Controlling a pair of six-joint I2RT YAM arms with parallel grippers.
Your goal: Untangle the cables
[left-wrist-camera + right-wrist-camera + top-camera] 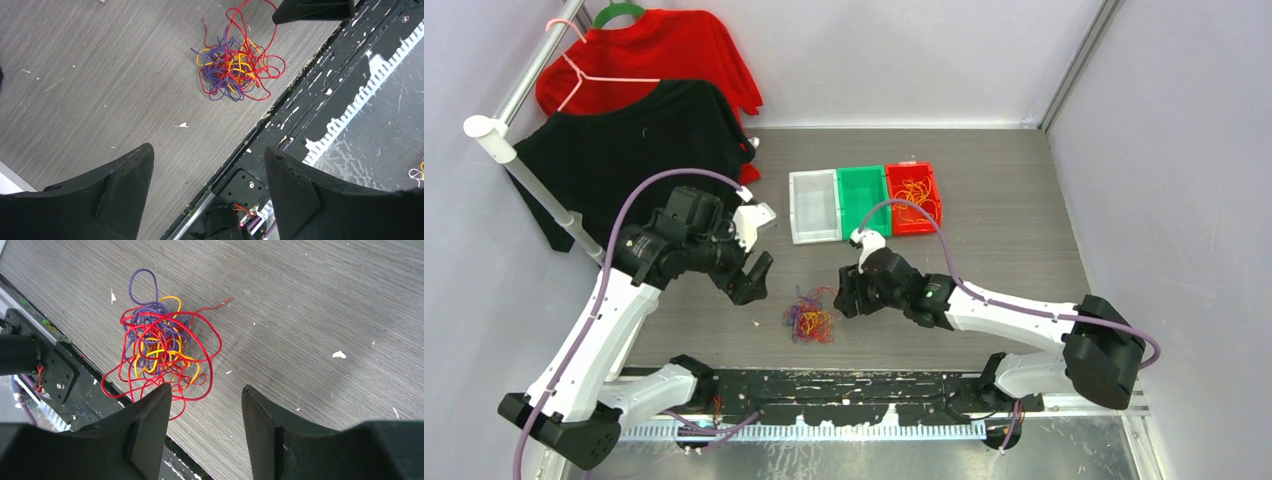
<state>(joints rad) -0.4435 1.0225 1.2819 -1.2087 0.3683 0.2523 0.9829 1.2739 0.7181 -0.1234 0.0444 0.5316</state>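
Cables (pixel 160 347), thin red, purple and yellow wires, lie in one loose knot on the grey wood-grain table (pixel 984 200) near its front edge, between the black left gripper (pixel 210 165) and black right gripper (pixel 207 405), the left spread wide, the right part open, both empty.

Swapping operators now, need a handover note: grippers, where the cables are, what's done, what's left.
Left gripper: open, empty, raised to the left of the tangle.
Right gripper: part open, empty, close on the tangle's right side.
Cables: one knotted pile of red, orange and purple wires between the arms, near the front edge of the table. More orange wires lie in the red bin.
Done: this pile is not yet separated.
Left: grasp a strand and pull the whole pile apart.
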